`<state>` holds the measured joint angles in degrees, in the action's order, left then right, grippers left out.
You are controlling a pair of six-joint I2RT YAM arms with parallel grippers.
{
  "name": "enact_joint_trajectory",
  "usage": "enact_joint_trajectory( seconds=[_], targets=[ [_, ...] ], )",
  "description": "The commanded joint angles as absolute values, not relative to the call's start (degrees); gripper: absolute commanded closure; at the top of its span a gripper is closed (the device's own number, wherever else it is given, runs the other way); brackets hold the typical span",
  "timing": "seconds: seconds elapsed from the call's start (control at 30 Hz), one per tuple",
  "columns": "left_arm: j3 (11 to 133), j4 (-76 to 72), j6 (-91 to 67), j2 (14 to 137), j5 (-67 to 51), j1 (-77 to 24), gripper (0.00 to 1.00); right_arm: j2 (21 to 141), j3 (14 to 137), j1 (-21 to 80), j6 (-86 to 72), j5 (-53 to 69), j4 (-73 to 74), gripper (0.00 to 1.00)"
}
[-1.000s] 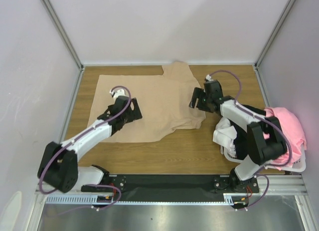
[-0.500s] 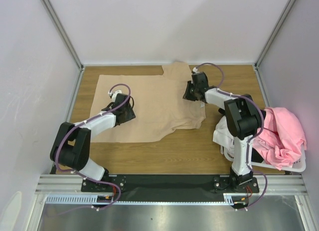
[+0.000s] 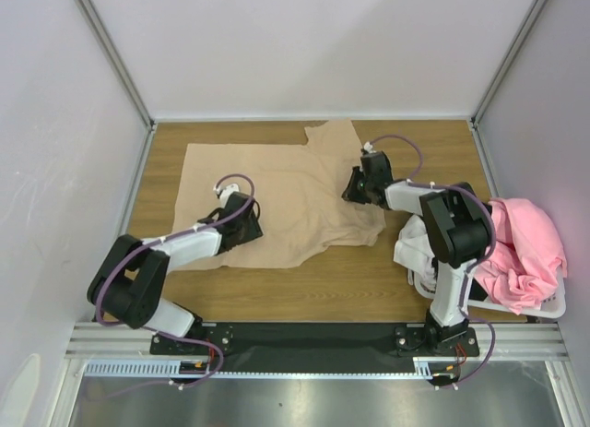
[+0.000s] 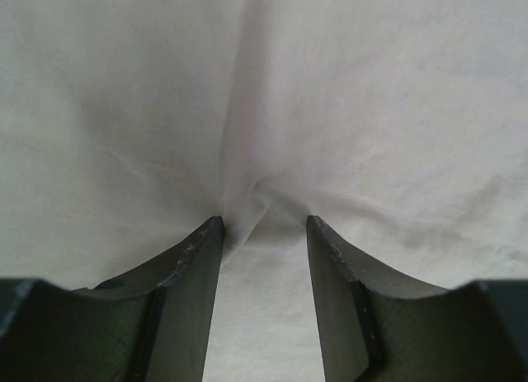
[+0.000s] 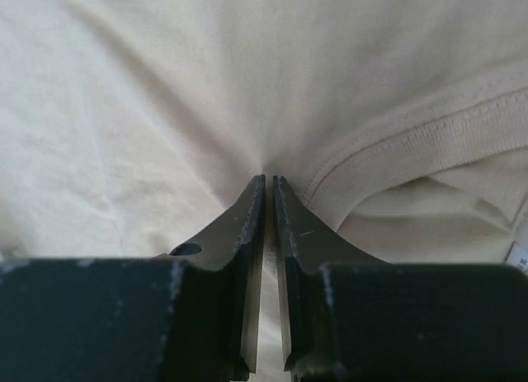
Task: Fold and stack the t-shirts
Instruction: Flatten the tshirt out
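Right gripper (image 5: 268,180) has clamped onto the tan shirt (image 3: 295,187) beside its collar (image 5: 412,143). Left gripper (image 4: 264,221), fingers (image 4: 190,266) half apart, bunches its lower body. Limp, light cloth, so I'd grip hems.

Bright, even light throughout (wrist views soft up close).

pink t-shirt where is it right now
In the top view the pink t-shirt is heaped over the white basket on the right side, well apart from the spread tan t-shirt.

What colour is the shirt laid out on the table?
The t-shirt is plain light tan, no print. The top external view shows it best.
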<state>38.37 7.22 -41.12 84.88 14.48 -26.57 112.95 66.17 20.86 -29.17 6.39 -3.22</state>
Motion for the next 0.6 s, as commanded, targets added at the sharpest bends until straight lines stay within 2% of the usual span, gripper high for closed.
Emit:
enact_joint_trajectory(
  seconds=[0.0, 0.23, 0.37, 0.47, 0.57],
  targets=[
    [32.88, 11.25, -47.01, 82.36, 12.65, -30.67, 0.48, 109.08, 58.90, 22.06, -30.85, 4.57, -1.67, 0.86],
    [23.65, 16.95, -54.22, 68.57, 16.69, -38.14, 0.48, 99.77, 45.99, 25.13, -30.50, 0.79, -2.02, 0.85],
    [18.38, 15.21, -55.55, 59.87, 17.23, -40.17, 0.47, 94.84, 44.29, 25.40, -27.78, -1.39, -1.50, 0.79],
    [21.51, 17.39, -53.62, 55.38, 20.29, -40.17, 0.41, 93.08, 48.58, 24.70, -25.76, -0.53, -0.18, 0.72],
    [30.80, 21.00, -49.24, 53.96, 24.42, -40.08, 0.24, 91.50, 54.65, 22.77, -24.44, 2.45, 5.00, 0.59]
  ],
)
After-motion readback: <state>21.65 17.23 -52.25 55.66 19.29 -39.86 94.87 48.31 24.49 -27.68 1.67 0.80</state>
